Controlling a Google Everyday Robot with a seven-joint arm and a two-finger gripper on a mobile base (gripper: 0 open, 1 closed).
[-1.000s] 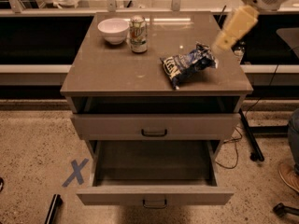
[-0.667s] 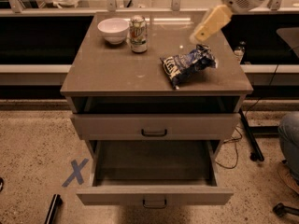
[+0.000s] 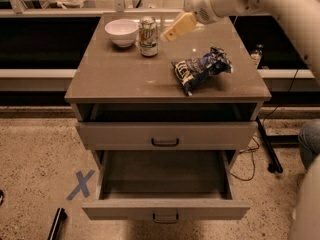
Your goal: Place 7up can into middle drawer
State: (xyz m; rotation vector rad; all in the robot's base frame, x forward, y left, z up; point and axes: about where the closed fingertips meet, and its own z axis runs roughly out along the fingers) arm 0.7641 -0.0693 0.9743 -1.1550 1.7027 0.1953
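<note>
The 7up can [image 3: 148,36] stands upright at the back of the cabinet top, just right of the white bowl [image 3: 121,32]. My gripper [image 3: 176,27] hangs over the back of the top, a little right of the can and slightly higher than its top, not touching it. The white arm reaches in from the upper right. The middle drawer [image 3: 165,210] is pulled far out at the bottom of the cabinet, its dark inner floor showing and nothing in it. The taller-fronted drawer [image 3: 165,134] above it is only slightly open.
A blue-and-white chip bag [image 3: 202,69] lies on the right half of the cabinet top [image 3: 115,79]. A blue tape X [image 3: 80,185] marks the floor at the left. Cables and a black stand leg [image 3: 267,149] lie on the floor at the right.
My gripper and arm have swung left across the back of the cabinet top, from above the right edge to just beside the can. The can, bowl, bag and drawers have not moved.
</note>
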